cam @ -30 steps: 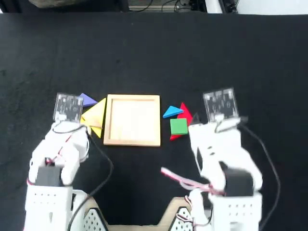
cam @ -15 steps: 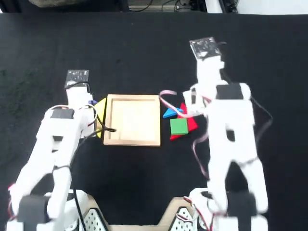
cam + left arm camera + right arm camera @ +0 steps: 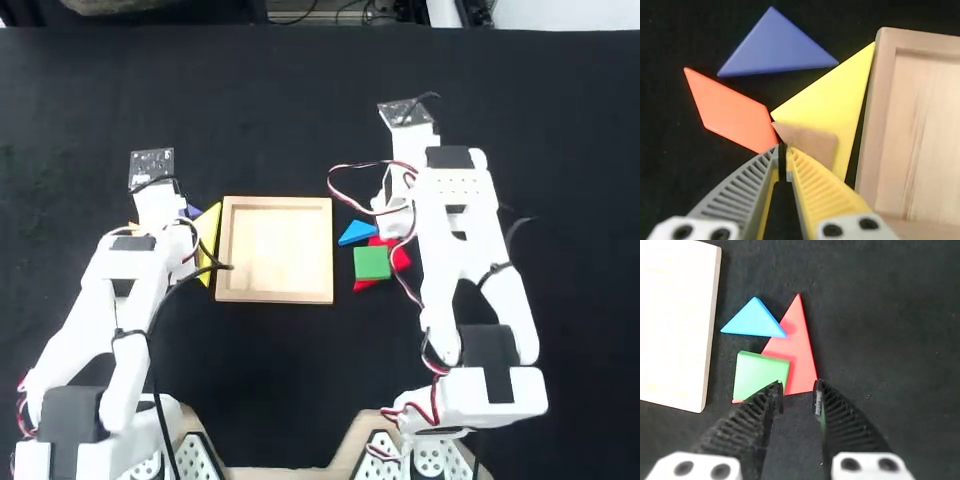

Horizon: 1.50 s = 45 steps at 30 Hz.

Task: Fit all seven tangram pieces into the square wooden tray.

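High view: square wooden tray (image 3: 275,204) mid-table, nothing in it. Left arm (image 3: 130,270) hung over the pieces at the tray's left edge, right arm (image 3: 455,230) over the cluster just right of it

Left wrist view: left gripper (image 3: 784,152) pinched shut, grasping nothing, tips at the corner of a tan triangle (image 3: 810,142) lying on the yellow triangle (image 3: 835,107). Orange parallelogram (image 3: 730,110) and blue triangle (image 3: 777,50) alongside. Judged: part the jaws first and take the tan piece before the yellow under it

Right wrist view: right gripper (image 3: 796,392) released, fingers spread above the base of the red triangle (image 3: 799,352). Green square (image 3: 760,374) overlapped the red; light blue triangle (image 3: 752,320) touched it. Judged: lift the green first and seat it flat in a tray corner
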{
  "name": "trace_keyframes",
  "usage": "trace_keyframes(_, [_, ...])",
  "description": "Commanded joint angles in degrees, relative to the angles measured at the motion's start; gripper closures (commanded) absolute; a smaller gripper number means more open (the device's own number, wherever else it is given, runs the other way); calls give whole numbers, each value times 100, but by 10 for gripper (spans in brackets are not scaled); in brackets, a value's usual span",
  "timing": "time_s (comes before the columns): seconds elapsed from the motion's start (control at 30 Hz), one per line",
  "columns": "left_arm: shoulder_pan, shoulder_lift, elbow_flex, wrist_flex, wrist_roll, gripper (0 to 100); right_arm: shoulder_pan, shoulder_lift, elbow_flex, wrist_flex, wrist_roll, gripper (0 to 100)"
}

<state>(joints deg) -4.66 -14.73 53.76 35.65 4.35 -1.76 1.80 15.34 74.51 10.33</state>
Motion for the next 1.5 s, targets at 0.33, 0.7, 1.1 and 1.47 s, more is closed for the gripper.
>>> trace_keyframes(0.33, [-66,-334,101,-88,53,970,-26,198,831,-800,290,885])
trace_keyframes(0.7, [-189,-334,84,-88,202,970,-571,207,998,-1081,571,885])
trace_keyframes(1.1, [-163,-334,57,-97,176,970,-475,101,716,-1029,536,885])
trace_keyframes(1.47, [-163,-325,189,-369,167,970,-167,224,725,-1169,580,885])
